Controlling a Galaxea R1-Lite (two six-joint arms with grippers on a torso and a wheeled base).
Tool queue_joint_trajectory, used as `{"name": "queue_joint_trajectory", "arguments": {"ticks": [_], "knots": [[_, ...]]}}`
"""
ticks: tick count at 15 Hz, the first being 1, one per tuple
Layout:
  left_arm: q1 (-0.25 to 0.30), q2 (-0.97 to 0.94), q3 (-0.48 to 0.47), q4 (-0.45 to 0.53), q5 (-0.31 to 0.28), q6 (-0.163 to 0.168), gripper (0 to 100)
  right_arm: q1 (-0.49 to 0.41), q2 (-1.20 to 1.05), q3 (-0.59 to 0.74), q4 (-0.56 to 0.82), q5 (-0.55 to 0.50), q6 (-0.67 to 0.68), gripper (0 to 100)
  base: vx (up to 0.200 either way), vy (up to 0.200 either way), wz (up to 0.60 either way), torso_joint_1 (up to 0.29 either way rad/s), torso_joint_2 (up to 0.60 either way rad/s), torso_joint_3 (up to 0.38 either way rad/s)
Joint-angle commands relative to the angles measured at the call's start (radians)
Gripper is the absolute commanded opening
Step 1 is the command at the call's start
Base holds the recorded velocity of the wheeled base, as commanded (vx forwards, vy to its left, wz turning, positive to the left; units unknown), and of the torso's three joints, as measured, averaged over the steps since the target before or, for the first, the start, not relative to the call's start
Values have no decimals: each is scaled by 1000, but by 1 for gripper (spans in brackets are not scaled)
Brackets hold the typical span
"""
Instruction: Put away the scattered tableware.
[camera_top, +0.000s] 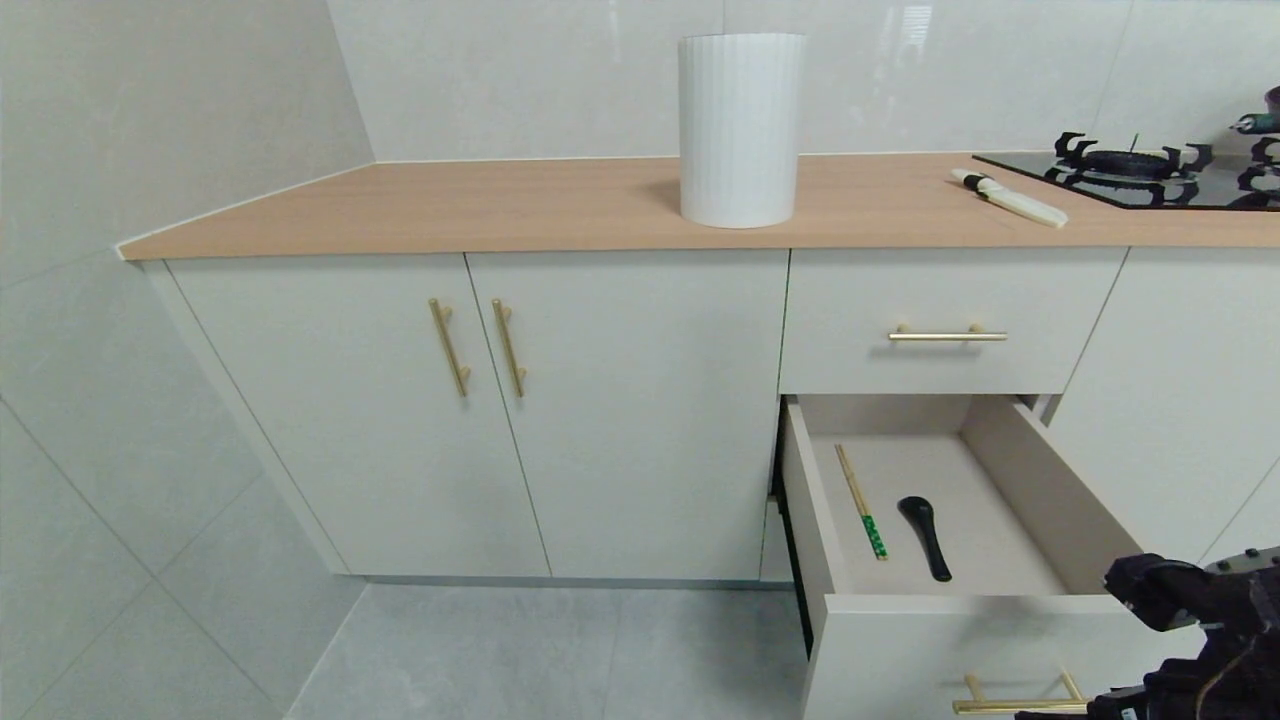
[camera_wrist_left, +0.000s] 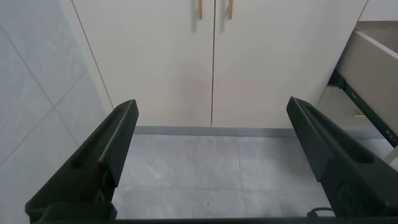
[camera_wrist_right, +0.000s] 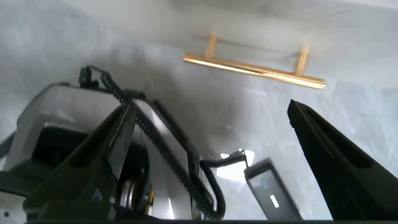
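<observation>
The right gripper (camera_wrist_right: 210, 109) has its fingers (camera_wrist_right: 339, 162) spread wide, and the gold handle (camera_wrist_right: 255, 65) of the open drawer (camera_top: 1040, 490) is just past their tips. The left gripper (camera_wrist_left: 211, 102) fingers are spread too, facing the cabinet doors (camera_wrist_left: 211, 56). Beyond the right fingers, chopsticks (camera_top: 862, 503) and a black spoon (camera_top: 925, 535) lie apart in the drawer. Farther off, a cream utensil (camera_top: 1008, 197) lies on the table (camera_top: 500, 205)
</observation>
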Motion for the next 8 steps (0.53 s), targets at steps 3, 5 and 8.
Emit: {"name": "queue_joint_trajectory", "arguments": {"ticks": [3,5,8], "knots": [[0,0,0,0,0,0,100,7,139,1,-113,-10,-1,100,0,0,0,0,0,0],[0,0,0,0,0,0,100,7,195,-2,-193,-44,1,100,0,0,0,0,0,0],[0,0,0,0,0,0,100,7,291,-9,-333,-48,1,100,0,0,0,0,0,0]]}}
